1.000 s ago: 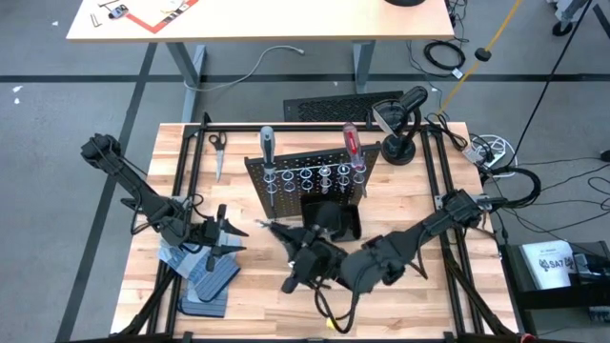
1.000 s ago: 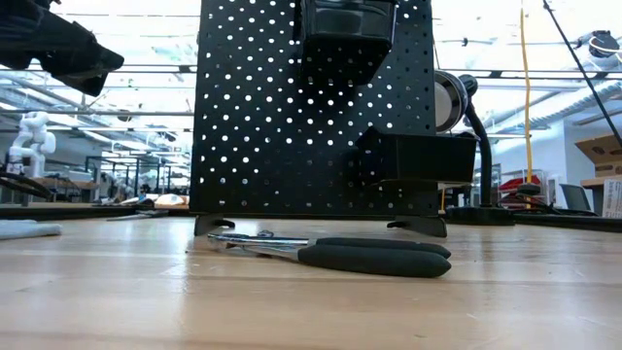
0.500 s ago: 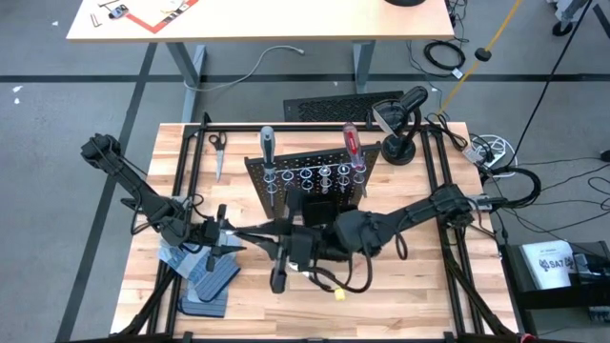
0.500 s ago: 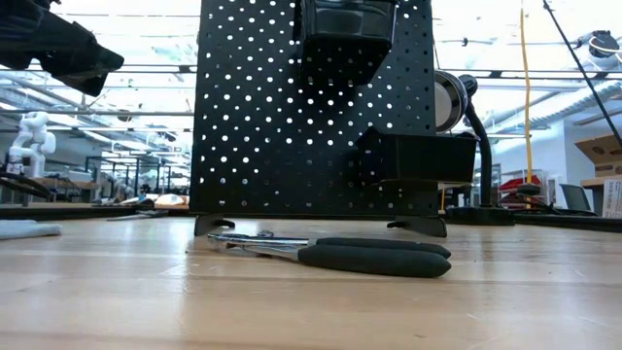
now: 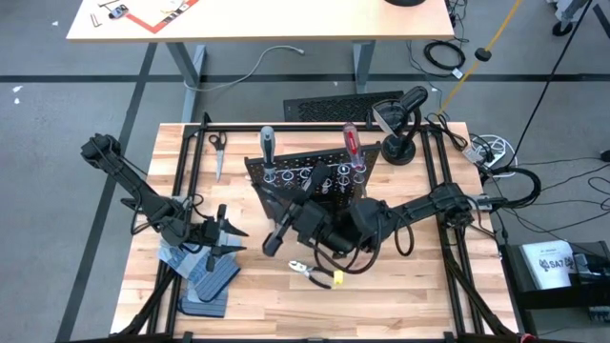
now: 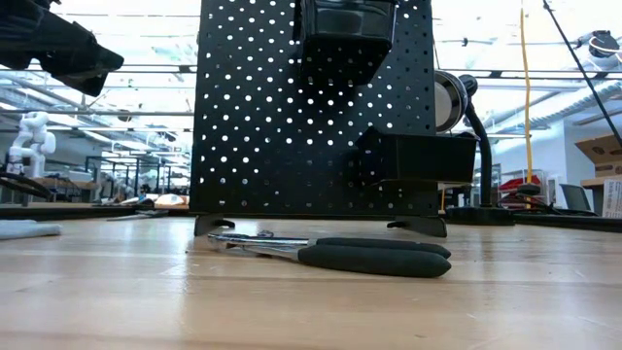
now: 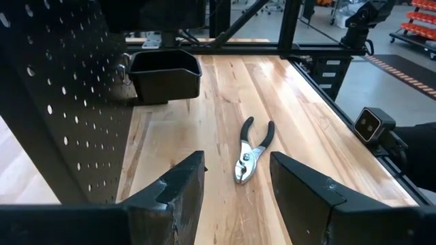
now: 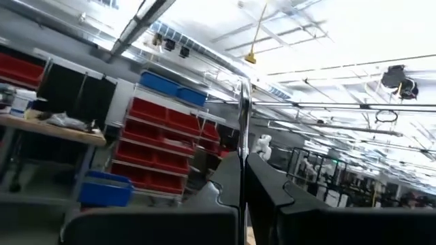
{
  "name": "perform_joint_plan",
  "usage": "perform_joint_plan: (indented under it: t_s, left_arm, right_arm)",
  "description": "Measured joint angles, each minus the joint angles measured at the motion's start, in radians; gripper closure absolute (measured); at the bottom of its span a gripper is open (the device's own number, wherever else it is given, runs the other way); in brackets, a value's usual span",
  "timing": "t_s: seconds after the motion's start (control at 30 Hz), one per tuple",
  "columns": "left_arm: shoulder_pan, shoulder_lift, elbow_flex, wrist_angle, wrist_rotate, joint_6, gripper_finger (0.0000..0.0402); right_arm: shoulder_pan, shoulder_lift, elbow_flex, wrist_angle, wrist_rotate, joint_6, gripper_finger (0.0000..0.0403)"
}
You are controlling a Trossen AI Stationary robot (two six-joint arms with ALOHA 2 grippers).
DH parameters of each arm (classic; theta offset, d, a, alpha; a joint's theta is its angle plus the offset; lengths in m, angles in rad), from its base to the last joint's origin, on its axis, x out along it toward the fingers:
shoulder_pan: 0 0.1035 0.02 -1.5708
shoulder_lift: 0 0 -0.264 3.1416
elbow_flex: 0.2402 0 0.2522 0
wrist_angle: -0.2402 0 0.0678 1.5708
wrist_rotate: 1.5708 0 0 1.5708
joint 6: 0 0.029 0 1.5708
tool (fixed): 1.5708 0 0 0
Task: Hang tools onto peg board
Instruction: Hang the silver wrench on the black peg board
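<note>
The black peg board stands upright at the table's far middle. A grey-handled screwdriver and a red-handled one stick in its silver rings. My right gripper is just in front of the board's left half, tipped upward and shut on a thin silver tool that shows edge-on, probably a wrench. Black-and-silver pliers lie flat on the wood before the board, and they also show in the low view. My left gripper stands open at the table's left, above the gloves, with nothing between its fingers. My right gripper pinches the silver tool's lower end between its two shut fingers. The tool stands up past the fingertips, in line with them, lifted clear of the table. The fingers hide how far back it reaches.
Blue-grey gloves lie under my left gripper. Scissors lie at the far left and a black lamp stand at the far right. The board's black bin hangs low on its front. There is bare wood at the near right.
My right gripper has risen and swung from the table's near middle toward the peg board. It has tipped its fingers upward and rolled, staying shut on the silver tool. The pliers, covered by that arm before, now show in the high view and have not moved.
</note>
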Motion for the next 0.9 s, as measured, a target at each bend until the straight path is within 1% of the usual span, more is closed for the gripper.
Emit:
perform_joint_plan:
  t_s: [0.07,0.17,0.33,0.43,0.63,0.67,0.7,0.8,0.9]
  left_arm:
    - [0.000,0.000,0.000,0.000,0.000,0.000,0.0227]
    - [0.000,0.000,0.000,-0.001,0.000,-0.018,0.0227]
    - [0.000,0.000,0.000,-0.001,0.007,-0.023,0.0226]
    - [0.000,0.000,0.000,-0.001,0.024,-0.026,0.0226]
    - [0.000,0.000,0.000,-0.001,0.030,-0.033,0.0226]
    - [0.000,0.000,0.000,-0.001,0.029,-0.033,0.0226]
    - [0.000,0.000,0.000,-0.001,0.029,-0.033,0.0226]
    - [0.000,0.002,0.000,0.001,0.018,-0.019,0.0226]
    - [0.000,0.002,0.000,0.001,-0.002,-0.016,0.0226]
  right_arm:
    - [0.004,0.000,0.000,0.004,0.019,0.000,0.0402]
    - [0.015,0.000,0.000,0.052,0.114,-0.029,0.0403]
    - [0.041,-0.001,-0.051,0.217,0.166,-0.132,0.0403]
    - [0.061,0.000,-0.119,0.416,0.228,-0.261,0.0403]
    - [0.101,0.000,-0.304,0.987,0.265,-0.566,0.0403]
    - [0.105,-0.001,-0.329,1.018,0.271,-0.596,0.0403]
    - [0.108,-0.011,-0.348,1.010,0.276,-0.611,0.0403]
    - [0.108,-0.039,-0.378,0.981,0.291,-0.544,0.0403]
    - [0.106,-0.071,-0.380,0.943,0.290,-0.518,0.0403]
